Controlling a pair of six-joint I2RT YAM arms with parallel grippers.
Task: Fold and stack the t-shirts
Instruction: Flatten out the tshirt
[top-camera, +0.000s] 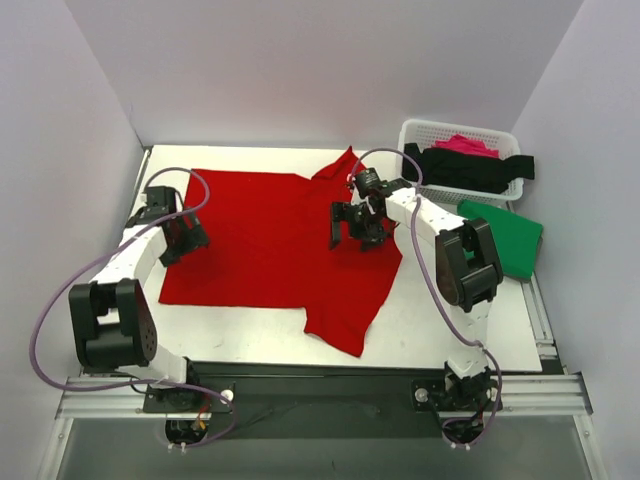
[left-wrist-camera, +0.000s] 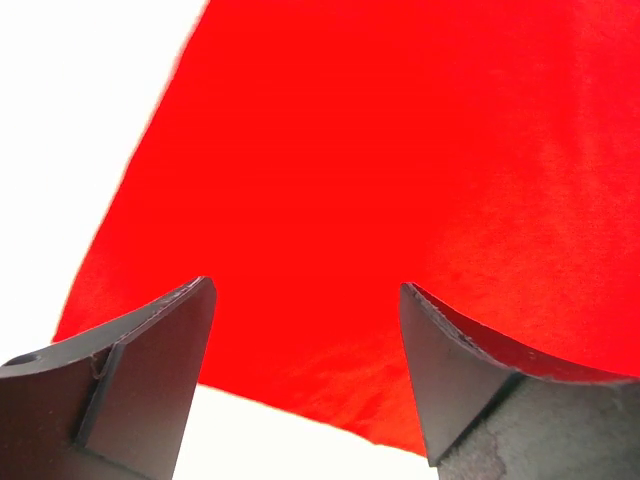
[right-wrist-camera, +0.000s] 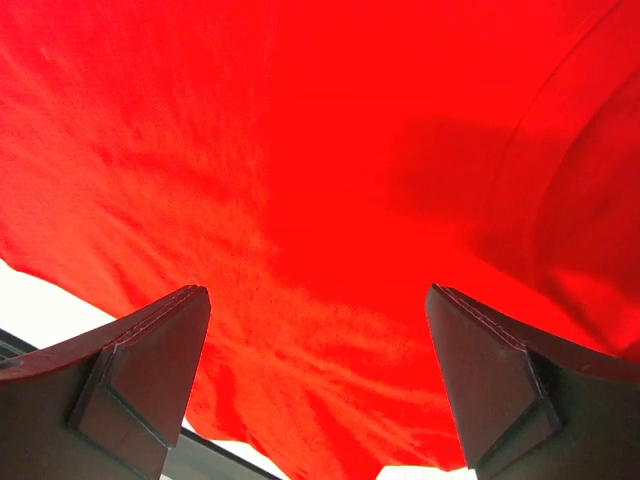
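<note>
Both fingers of the left gripper (left-wrist-camera: 305, 300) stand wide apart and empty, hovering over the hem edge of the red shirt (top-camera: 270, 235). The right gripper (right-wrist-camera: 318, 297) is equally wide and empty, low over the chest near the sleeves. The shirt lies spread flat on the table (top-camera: 430, 320). A green shirt (top-camera: 510, 240) sits to its right, and black (top-camera: 470, 168) and pink (top-camera: 465, 143) ones are in the basket (top-camera: 420, 130). The cotton looks light, limp and not fragile. It will likely sag and wrinkle when lifted, so pinch the 2 layers together at an edge or corner, not mid-panel.
</note>
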